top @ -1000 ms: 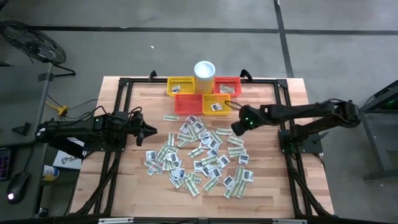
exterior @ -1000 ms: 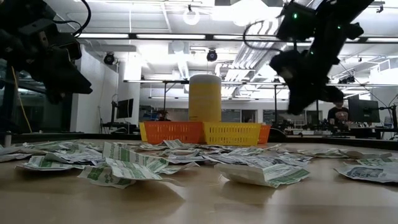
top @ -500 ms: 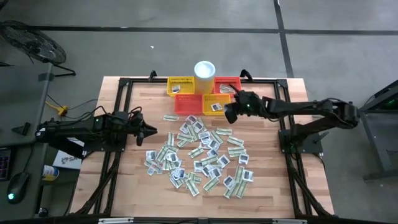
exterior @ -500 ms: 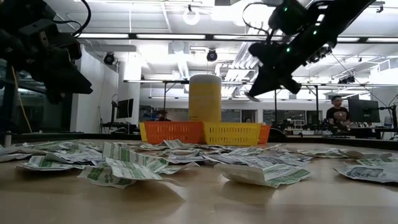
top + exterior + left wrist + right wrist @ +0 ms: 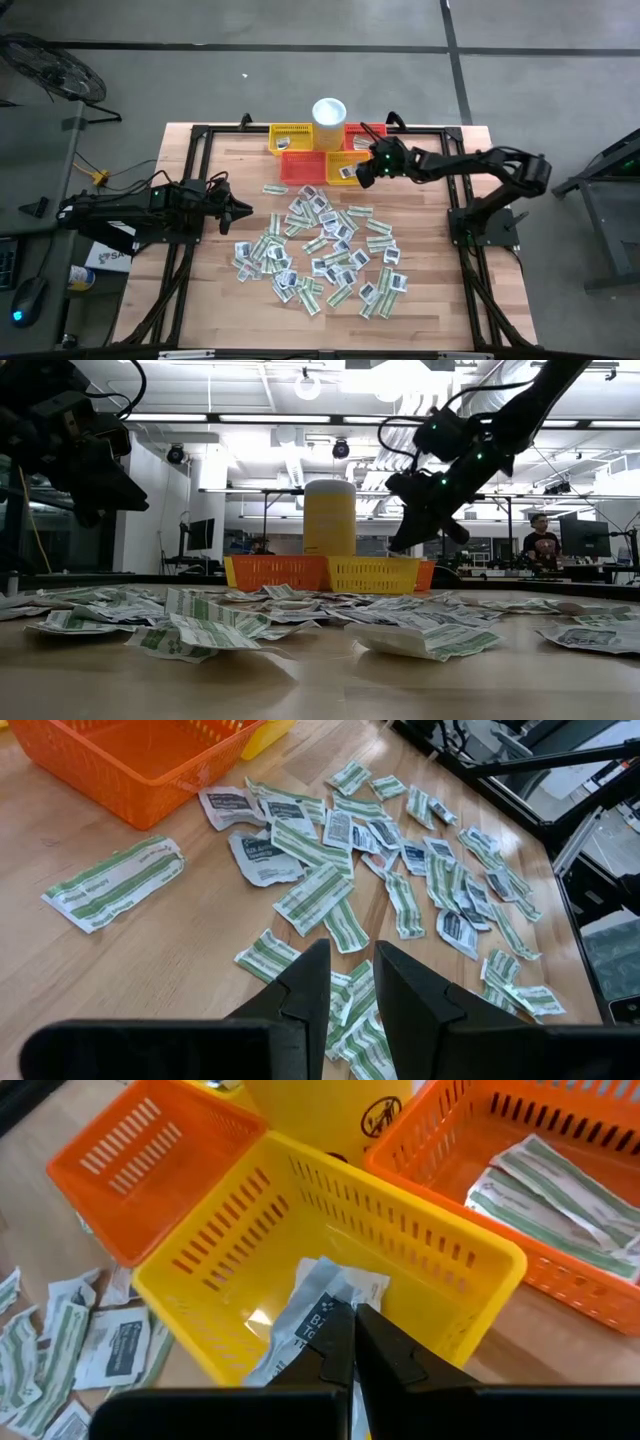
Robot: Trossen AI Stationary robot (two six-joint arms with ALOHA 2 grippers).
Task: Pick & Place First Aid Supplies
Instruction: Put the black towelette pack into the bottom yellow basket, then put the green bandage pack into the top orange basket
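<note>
**Right tool held a sachet over the yellow basket**

The wooden surface [image 5: 430,290] carried a wide scatter of first aid sachets [image 5: 320,250] across its middle, their long axes lying every way, flat on the wood. At the far edge stood four mesh baskets and a white-lidded yellow cylinder [image 5: 329,111]. The right arm reached in from the right, and the right tool [image 5: 366,172] hung above the near yellow basket [image 5: 330,1270], fingers pinched fully together on one grey-and-white sachet [image 5: 318,1312]. That sachet hung roughly lengthwise from the fingertips, its long axis running away from the wrist and down toward the basket floor, printed face up. The orange basket to the far right [image 5: 560,1190] already held several green-striped packets. The left tool [image 5: 243,211] waited at the left of the pile, well above the surface, its fingers a narrow gap apart and holding nothing.

The likely slip from here: the sachet was light and held only by one end, so on release it could cling to a finger, or flutter and land on the basket's rim or outside it.
</note>
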